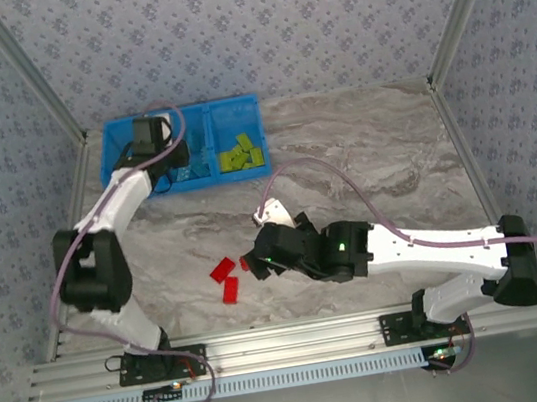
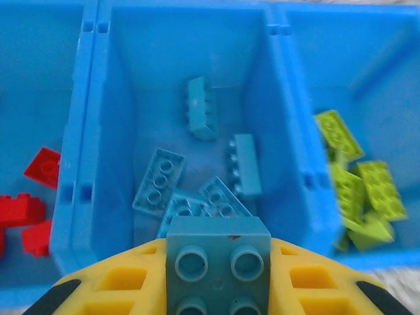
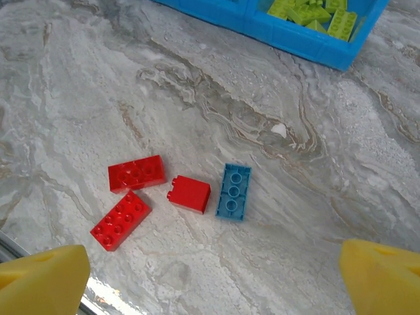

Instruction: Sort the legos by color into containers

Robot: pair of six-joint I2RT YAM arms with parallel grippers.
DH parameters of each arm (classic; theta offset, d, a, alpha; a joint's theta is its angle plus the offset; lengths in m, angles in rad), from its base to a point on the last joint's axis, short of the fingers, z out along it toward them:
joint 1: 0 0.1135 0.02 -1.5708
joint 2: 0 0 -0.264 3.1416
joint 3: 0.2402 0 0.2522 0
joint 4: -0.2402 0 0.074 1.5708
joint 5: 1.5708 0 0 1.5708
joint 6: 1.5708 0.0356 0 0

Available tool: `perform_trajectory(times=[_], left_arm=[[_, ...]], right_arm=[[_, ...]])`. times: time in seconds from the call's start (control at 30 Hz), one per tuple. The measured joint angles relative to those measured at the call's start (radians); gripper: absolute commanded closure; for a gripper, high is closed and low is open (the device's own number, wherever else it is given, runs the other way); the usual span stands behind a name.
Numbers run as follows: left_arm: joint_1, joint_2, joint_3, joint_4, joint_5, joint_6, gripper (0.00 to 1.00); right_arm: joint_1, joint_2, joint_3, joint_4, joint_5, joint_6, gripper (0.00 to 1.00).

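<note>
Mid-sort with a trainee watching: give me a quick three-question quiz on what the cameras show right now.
1. Multiple choice: in the left wrist view, the left gripper holds a light blue brick lined up with which bin? A) left B) middle C) right
2. True or false: the right gripper is shut on a red brick.
3. Count: how many loose bricks lie on the table, by colour?
Key: 1 B, the middle bin. 2 False, its jaws stand open. 3 Three loose red bricks, one loose light blue brick.
</note>
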Motion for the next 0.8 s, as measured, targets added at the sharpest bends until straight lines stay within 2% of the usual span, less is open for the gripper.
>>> perform_trajectory(times=[0.07,0.23,0.33,0.43,0.53,0.6,0.7,0.8], left_arm=[[0.002,0.074,0.053,-0.015,0.012,0.0,0.47],[0.001,0.084,0.071,-0.05,0.06,-0.01,0.42],[-0.006,-0.02,-0.005,-0.034,0.088,-0.031,0.4],[-0.039,-0.233,-0.176,-0.021,0.109,-0.079,0.36],[-0.149,-0.492,-0.364,-0.019,0.109,-0.14,0.34],[-0.285,-0.649,-0.466,-0.041,0.081,-0.188,0.33],[-0.495,-0.779,-0.545,-0.112,0.016,-0.253,0.33],[-0.656,-0.822,-0.578,-0.235,-0.075,-0.318,0.32]], right_arm=[[0.0,-0.001,0.0,-0.002,0.0,0.004,0.0],[-0.004,-0.026,-0.023,-0.008,0.007,0.011,0.0],[-0.02,-0.034,-0.039,-0.006,0.007,0.011,0.0],[-0.047,-0.034,-0.058,0.012,0.007,0.011,0.0],[-0.083,-0.04,-0.091,0.047,-0.007,0.011,0.0],[-0.113,-0.047,-0.113,0.068,-0.024,0.011,0.0],[-0.152,-0.067,-0.137,0.089,-0.042,0.011,0.0],[-0.179,-0.098,-0.164,0.104,-0.056,0.014,0.0]])
